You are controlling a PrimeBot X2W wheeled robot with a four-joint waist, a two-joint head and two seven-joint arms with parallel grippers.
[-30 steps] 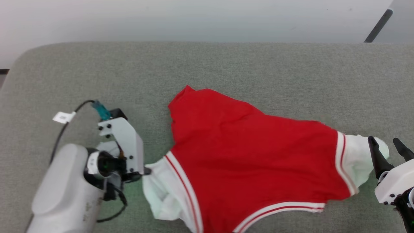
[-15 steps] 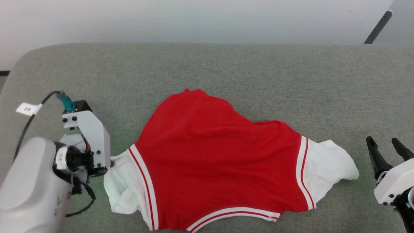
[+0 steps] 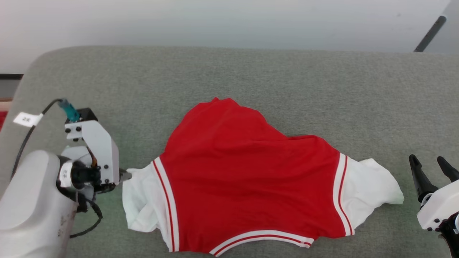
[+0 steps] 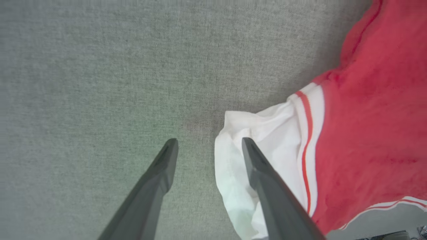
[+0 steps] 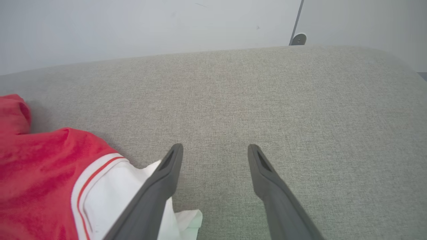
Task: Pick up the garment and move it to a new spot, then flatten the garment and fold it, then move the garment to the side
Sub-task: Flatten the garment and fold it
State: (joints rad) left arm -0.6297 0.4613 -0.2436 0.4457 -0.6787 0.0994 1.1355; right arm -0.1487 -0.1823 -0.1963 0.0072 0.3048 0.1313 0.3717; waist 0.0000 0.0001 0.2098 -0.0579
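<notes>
The garment (image 3: 251, 179), a red jersey with white sleeves and striped trim, lies spread on the grey cushioned surface (image 3: 229, 71). My left gripper (image 4: 208, 145) is open at the left white sleeve (image 3: 141, 197); one finger lies over the sleeve's edge, the other over bare fabric, nothing pinched. In the head view the left wrist (image 3: 91, 157) sits just left of that sleeve. My right gripper (image 3: 430, 166) stands open at the lower right, a little right of the right white sleeve (image 3: 369, 188). In the right wrist view the garment (image 5: 40, 180) lies to the left of the open right gripper (image 5: 215, 150).
The grey surface has rounded corners; its far edge (image 3: 229, 48) meets a pale wall. A dark pole (image 3: 430, 34) leans at the back right. A cable with a white tag (image 3: 27, 118) loops off my left wrist. Bare fabric stretches behind and right of the garment.
My left gripper dragged the garment leftward by the left sleeve, then opened and let go. The garment now lies flatter. The head camera shifted slightly. The right gripper stayed open.
</notes>
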